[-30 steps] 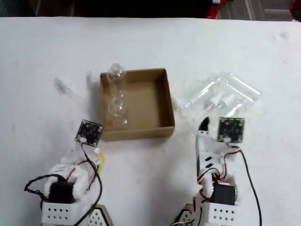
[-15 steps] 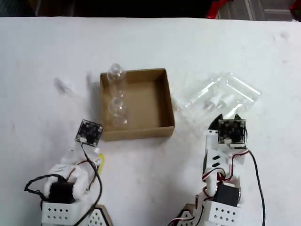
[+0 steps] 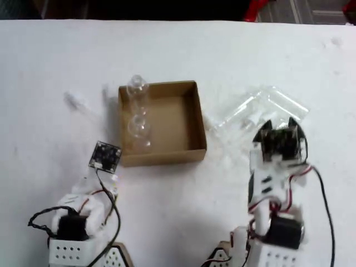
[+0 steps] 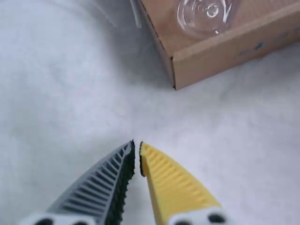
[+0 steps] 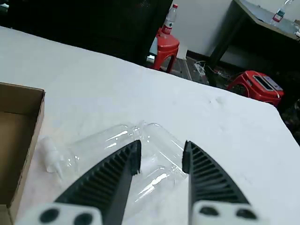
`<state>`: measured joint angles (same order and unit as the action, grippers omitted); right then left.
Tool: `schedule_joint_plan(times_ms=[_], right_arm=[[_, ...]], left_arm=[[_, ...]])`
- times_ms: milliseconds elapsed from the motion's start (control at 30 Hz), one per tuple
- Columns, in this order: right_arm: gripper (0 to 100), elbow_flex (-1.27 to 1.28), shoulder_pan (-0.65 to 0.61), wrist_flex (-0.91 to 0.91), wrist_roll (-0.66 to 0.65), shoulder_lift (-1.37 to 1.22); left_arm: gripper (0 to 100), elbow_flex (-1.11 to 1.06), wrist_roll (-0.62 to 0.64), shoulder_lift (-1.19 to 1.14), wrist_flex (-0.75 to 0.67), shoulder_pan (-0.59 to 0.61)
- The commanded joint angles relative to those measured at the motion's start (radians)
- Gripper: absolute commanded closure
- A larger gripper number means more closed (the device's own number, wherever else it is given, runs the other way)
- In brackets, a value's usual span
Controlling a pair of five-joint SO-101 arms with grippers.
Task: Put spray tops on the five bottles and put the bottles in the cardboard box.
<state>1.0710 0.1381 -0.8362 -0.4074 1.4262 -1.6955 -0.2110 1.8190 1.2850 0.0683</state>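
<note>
Several clear bottles (image 3: 266,107) lie in a loose heap on the white table to the right of the cardboard box (image 3: 189,119). My right gripper (image 3: 280,123) hangs open just short of them. In the right wrist view its fingers (image 5: 123,165) frame the nearest clear bottle (image 5: 152,140) without touching it, and a white spray top (image 5: 48,151) sits on a bottle lying toward the box (image 5: 21,140). Clear bottles (image 3: 137,119) lie along the box's left wall. My left gripper (image 4: 137,152) is shut and empty, close to the box corner (image 4: 187,63).
Two small clear pieces (image 3: 73,100) lie on the table left of the box. The table's far edge (image 3: 178,21) runs along the back. A red stool (image 5: 168,47) and a dark table stand on the floor beyond it.
My right arm has swung to the right and forward, bringing its gripper up to the heap of bottles. The left arm has not moved.
</note>
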Motion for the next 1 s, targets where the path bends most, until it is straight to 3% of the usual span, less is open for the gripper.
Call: schedule_joint_plan(times_ms=[0,133,233,467,733,967], right_arm=[[86.5,-0.236,-0.008,-0.022,-0.025,-0.337],[86.5,-0.485,-0.010,-0.116,-0.161,-0.682],[86.5,-0.678,0.004,-0.186,-0.216,-0.908],[86.5,-1.160,0.027,-0.286,-0.132,-1.354],[86.5,-1.699,0.013,-0.467,-0.410,-1.883],[86.5,-2.179,0.008,-0.631,-0.436,-2.265]], left_arm=[[98,0.003,0.035,0.010,0.002,0.007],[98,0.003,0.149,0.010,0.002,0.012],[98,0.003,0.150,0.010,0.002,0.059],[98,0.003,0.150,0.010,0.002,0.071],[98,0.003,0.155,0.010,0.002,0.071],[98,0.003,0.158,0.010,0.002,0.071]])
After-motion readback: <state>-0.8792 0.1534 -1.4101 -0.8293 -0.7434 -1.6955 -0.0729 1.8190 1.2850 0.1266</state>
